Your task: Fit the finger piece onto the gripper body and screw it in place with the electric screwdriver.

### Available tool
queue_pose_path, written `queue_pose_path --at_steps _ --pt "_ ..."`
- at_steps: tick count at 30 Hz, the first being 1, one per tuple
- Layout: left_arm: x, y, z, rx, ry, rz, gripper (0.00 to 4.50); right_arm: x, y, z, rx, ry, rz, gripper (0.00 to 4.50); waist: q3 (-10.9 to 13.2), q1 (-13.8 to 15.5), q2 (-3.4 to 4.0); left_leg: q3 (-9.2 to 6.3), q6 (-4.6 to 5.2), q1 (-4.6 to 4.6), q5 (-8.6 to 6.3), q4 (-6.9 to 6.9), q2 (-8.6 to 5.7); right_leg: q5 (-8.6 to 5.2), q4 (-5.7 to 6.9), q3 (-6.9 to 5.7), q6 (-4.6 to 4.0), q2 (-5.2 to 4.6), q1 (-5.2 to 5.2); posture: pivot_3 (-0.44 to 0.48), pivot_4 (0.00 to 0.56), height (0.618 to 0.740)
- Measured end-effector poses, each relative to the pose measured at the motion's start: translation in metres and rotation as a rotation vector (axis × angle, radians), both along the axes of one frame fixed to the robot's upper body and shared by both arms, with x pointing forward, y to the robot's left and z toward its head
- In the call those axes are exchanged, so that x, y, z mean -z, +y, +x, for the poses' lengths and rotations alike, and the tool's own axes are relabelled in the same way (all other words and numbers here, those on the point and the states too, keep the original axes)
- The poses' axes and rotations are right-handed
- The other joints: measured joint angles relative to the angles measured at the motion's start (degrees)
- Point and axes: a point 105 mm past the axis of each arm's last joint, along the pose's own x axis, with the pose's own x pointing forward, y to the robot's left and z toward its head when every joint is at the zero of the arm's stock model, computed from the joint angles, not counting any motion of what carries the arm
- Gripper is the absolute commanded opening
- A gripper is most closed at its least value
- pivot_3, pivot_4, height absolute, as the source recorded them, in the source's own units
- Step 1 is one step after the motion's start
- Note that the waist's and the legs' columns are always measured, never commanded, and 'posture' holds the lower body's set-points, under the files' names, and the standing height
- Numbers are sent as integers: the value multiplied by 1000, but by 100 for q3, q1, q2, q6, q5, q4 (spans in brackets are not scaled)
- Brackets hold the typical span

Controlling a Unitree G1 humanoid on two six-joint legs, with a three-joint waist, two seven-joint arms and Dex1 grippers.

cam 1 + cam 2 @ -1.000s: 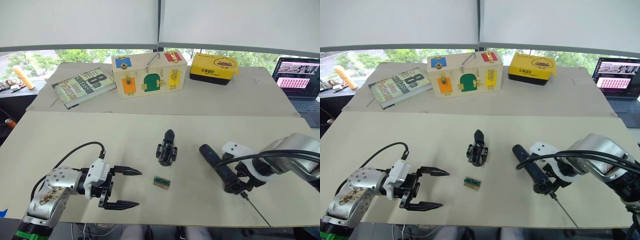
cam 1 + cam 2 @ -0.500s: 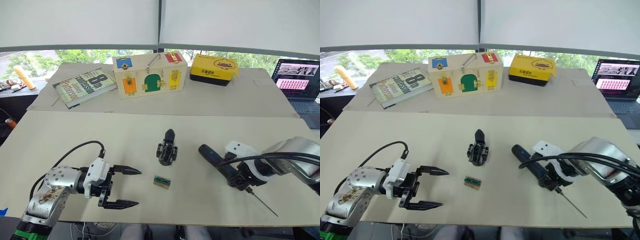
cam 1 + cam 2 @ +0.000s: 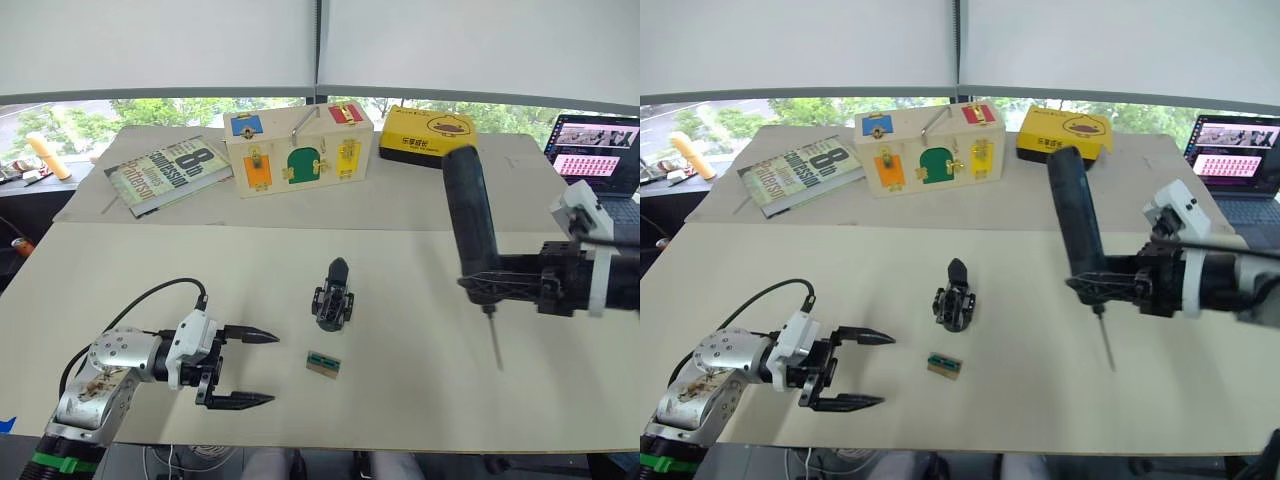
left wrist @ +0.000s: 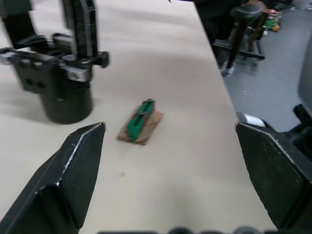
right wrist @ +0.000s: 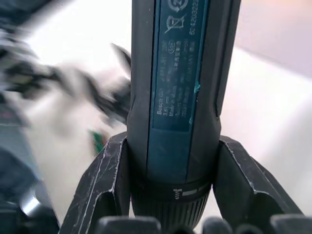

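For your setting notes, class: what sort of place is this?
Probably an office or lab workroom by a window: a cardboard-covered table, a laptop at its far right edge, and a book beside a wooden latch box under drawn blinds.

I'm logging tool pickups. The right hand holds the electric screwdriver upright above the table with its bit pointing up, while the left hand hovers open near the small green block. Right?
Not quite: the bit points down. The left eye view shows the right hand gripping the electric screwdriver upright, thin bit hanging below toward the table. The rest holds: the left hand is open near the small green block.
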Motion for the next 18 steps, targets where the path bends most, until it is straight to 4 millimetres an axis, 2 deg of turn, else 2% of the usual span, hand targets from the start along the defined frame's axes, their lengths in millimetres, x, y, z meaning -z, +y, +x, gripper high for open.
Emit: queue_pose_path --at_steps 2,5,9,12,15,18 --pt "4 -1 2 -3 -1 4 4500 -6 22 -6 -81 -134 135 1913 1 0 2 5 -1 -1 0 4 -3 0 7 3 0 3 -4 0 150 740" --pt "8 -3 3 -3 -10 25 4500 -12 38 -12 -119 -277 217 1913 0 8 0 5 -2 4 0 5 -4 -1 8 -3 -1 5 0 0 150 740" --pt "18 -9 7 -19 -18 38 4500 0 65 -28 -269 -379 283 1913 1 5 1 9 -2 4 0 5 -9 -1 9 -2 -1 7 -2 0 150 740" --pt "21 -15 11 -37 -26 30 4500 2 81 -39 -401 -454 289 1913 0 -25 -1 9 -2 9 1 6 -10 -1 11 -2 -2 9 2 0 150 740" --pt "30 -20 15 -21 -51 60 4500 4 93 -38 -480 -518 314 1913 0 -45 -1 11 -7 18 4 6 -12 -1 15 0 -4 10 7 0 150 740" --pt "37 -31 17 -1 -37 53 4500 16 101 -35 -550 -514 292 1913 0 -48 -1 10 -8 18 5 6 -11 -1 16 -1 -6 11 7 0 150 740"
